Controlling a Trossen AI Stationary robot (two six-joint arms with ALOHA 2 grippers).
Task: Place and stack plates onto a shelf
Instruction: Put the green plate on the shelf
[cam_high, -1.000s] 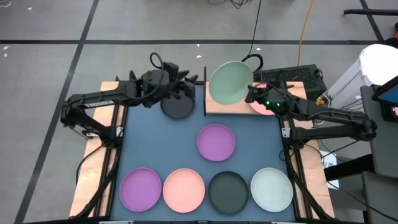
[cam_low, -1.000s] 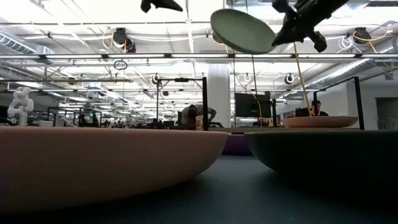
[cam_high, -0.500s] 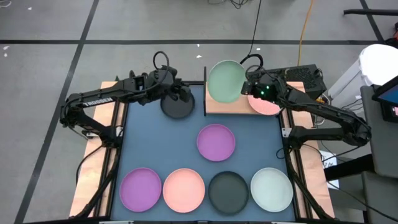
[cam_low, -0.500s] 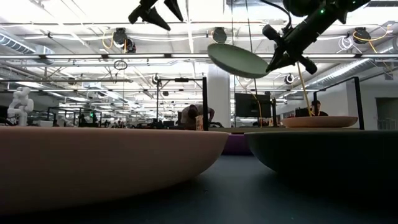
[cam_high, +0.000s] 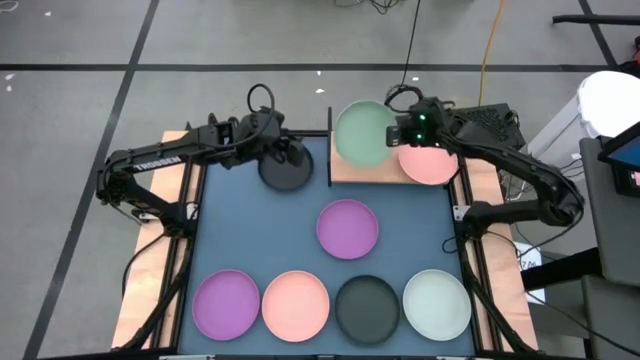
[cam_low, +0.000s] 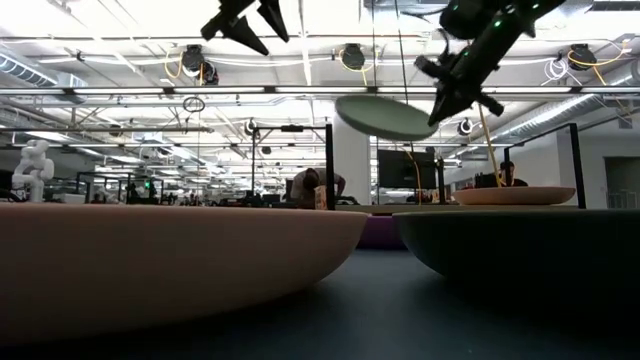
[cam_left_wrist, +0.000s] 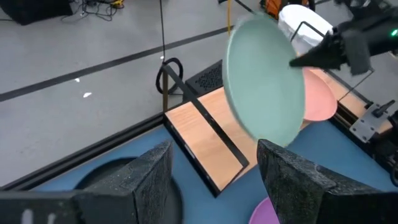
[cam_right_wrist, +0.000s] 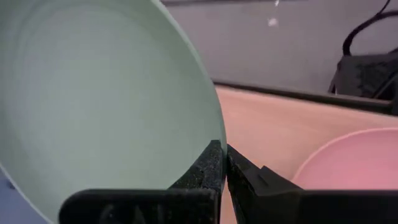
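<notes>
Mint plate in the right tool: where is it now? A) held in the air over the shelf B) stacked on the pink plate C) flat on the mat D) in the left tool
A: the right tool pinches the mint plate by its rim, raised above the shelf, beside the pink plate.

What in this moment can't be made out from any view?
- Shelf surface under the held mint plate: high view, plate covers it.
- Black plate far rim: high view, left hand hides it.
- Plate's height above the shelf: low view, near plates block the shelf.
- Right hand: shut on the rim.
</notes>
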